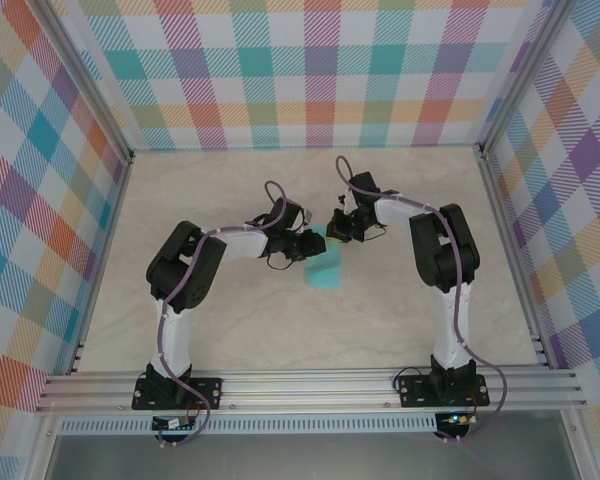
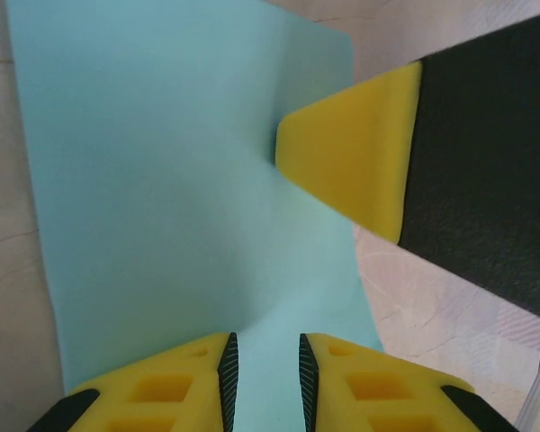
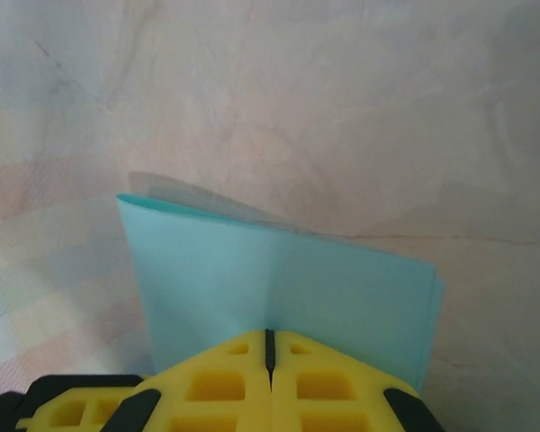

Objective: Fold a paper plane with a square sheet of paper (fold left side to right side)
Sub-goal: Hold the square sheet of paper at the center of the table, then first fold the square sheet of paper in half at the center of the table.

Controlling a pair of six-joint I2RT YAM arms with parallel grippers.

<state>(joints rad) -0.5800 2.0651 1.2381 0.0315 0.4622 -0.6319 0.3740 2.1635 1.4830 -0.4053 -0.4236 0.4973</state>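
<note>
Marbled beige stone pattern covers the table, and it shows pale and veined beyond the paper in my right wrist view. Plaid walls in teal, orange, purple and pink stand on the left, far and right sides, and a ribbed aluminium rail runs along the near edge where both my arms are bolted. The paper lies near the middle of the table, between my two wrists. It is plain light turquoise and, from above, a rectangle longer than it is wide. My left fingers stand a little apart over its middle in the left wrist view, with turquoise showing through the narrow gap; I cannot tell whether they grip the sheet or only bear down on it. My right fingers are pressed together, seam to seam. Their yellow tip touches the paper's right edge in the left wrist view, pinching the sheet. In the right wrist view the paper's far left corner shows two layers slightly parted, and a faint crease runs up from my fingertips.
</note>
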